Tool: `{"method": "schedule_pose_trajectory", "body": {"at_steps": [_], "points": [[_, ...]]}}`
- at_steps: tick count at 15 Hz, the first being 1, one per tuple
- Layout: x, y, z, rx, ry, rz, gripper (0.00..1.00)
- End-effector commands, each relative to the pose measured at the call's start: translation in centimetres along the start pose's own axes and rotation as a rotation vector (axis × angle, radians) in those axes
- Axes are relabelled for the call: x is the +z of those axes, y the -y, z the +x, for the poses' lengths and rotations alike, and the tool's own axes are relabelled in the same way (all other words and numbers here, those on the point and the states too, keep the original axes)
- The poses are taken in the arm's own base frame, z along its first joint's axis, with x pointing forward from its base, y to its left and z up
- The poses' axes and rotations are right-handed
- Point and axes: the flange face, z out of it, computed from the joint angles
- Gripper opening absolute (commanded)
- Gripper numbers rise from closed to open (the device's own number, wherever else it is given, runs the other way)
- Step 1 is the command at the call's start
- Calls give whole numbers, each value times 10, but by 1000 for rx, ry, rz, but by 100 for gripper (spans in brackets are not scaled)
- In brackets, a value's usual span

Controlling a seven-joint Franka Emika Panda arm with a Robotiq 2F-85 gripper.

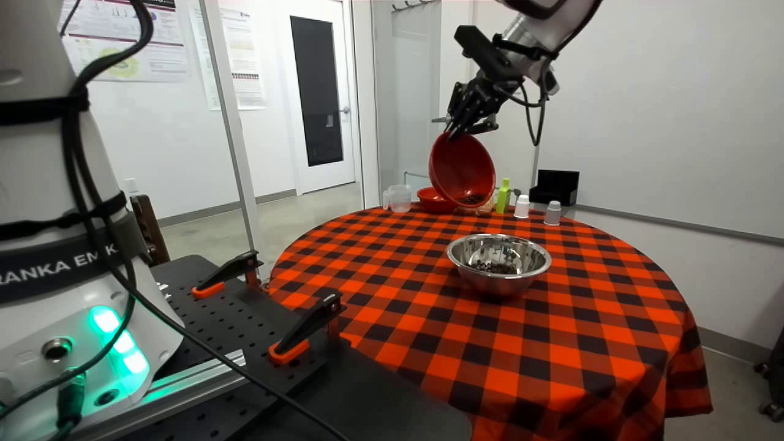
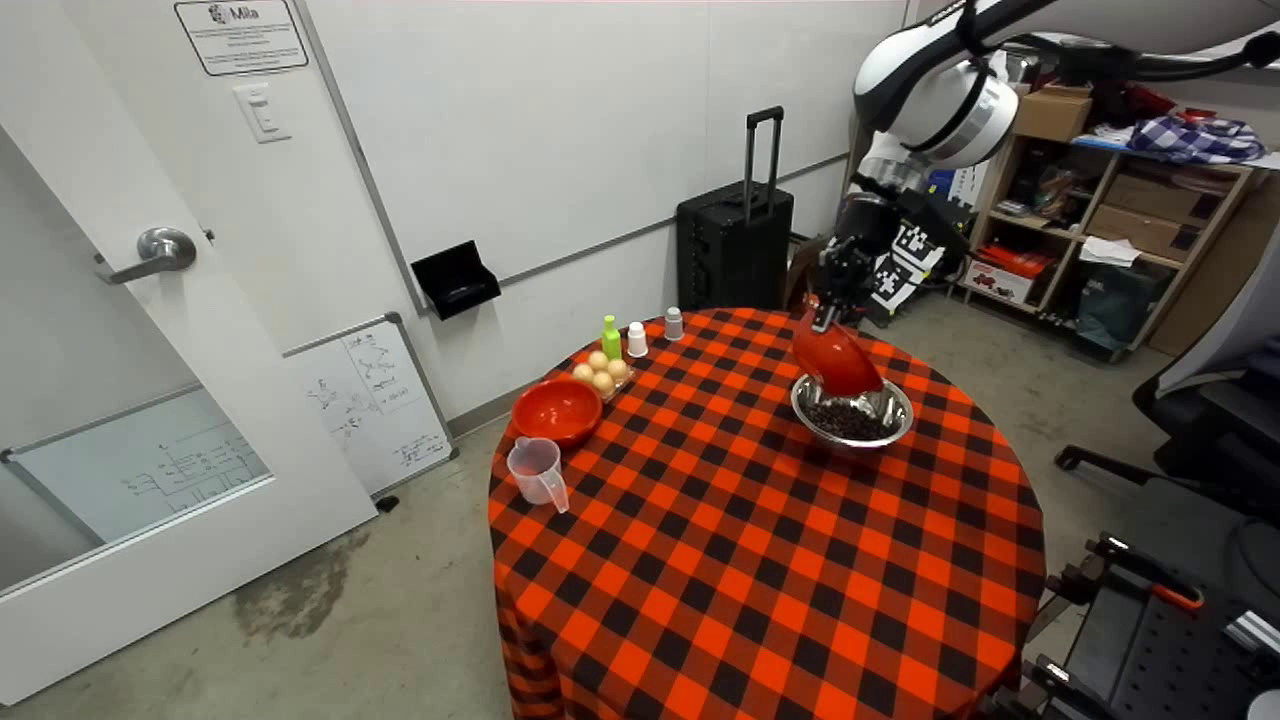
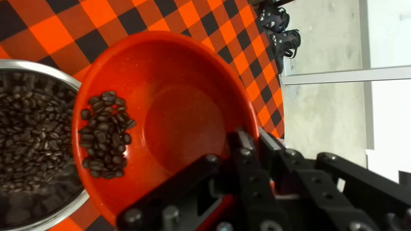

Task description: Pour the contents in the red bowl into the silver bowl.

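My gripper (image 3: 253, 138) is shut on the rim of the red bowl (image 3: 183, 122), one finger inside and one outside. In both exterior views the red bowl (image 1: 459, 160) (image 2: 838, 360) hangs steeply tilted from the gripper (image 1: 453, 131) (image 2: 826, 312), above the table. A small heap of dark coffee beans (image 3: 104, 138) lies against its lower side. The silver bowl (image 1: 502, 284) (image 2: 893, 405) stands upright on the checked cloth and holds many beans (image 2: 848, 420). In the wrist view the red bowl's low rim overlaps the silver bowl's rim (image 3: 41, 68), hiding part of it.
A second red bowl (image 2: 557, 410) stands at the table's edge, with a clear measuring cup (image 2: 536, 470), eggs (image 2: 602, 374), a green bottle (image 2: 611, 340), a white cup (image 2: 637, 341) and a grey cup (image 2: 673, 325) near it. The checked cloth (image 1: 392, 288) covers the round table.
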Motion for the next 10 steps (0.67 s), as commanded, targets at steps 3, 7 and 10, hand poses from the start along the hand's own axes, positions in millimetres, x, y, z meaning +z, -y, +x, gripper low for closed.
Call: {"method": "schedule_pose_trajectory", "body": {"at_steps": [3,7,10], "points": [[53,65,10,-70,83,-192,2],[73,79,12,-83,100,-364,2],[83,79,18,-80,96,-510,2]]}}
